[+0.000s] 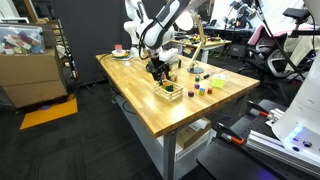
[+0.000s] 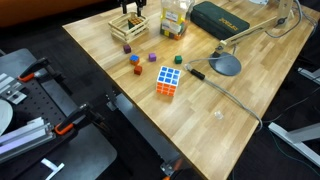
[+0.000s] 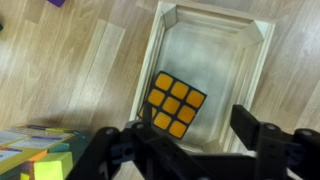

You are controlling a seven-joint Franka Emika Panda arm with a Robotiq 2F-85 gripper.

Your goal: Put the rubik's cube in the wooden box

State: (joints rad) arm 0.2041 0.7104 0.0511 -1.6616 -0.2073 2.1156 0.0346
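Note:
The wooden box lies on the wooden table, seen from above in the wrist view. A small dark-edged rubik's cube with an orange-yellow top face rests inside it, near the box's left wall. My gripper is open above the near end of the box, its fingers apart and not touching the cube. In both exterior views the gripper hangs just over the box; the small cube can be seen inside it.
A larger white-edged puzzle cube lies mid-table. Small coloured blocks are scattered near the box. A clear plastic tub stands beside the box. A desk lamp base and dark case sit further along.

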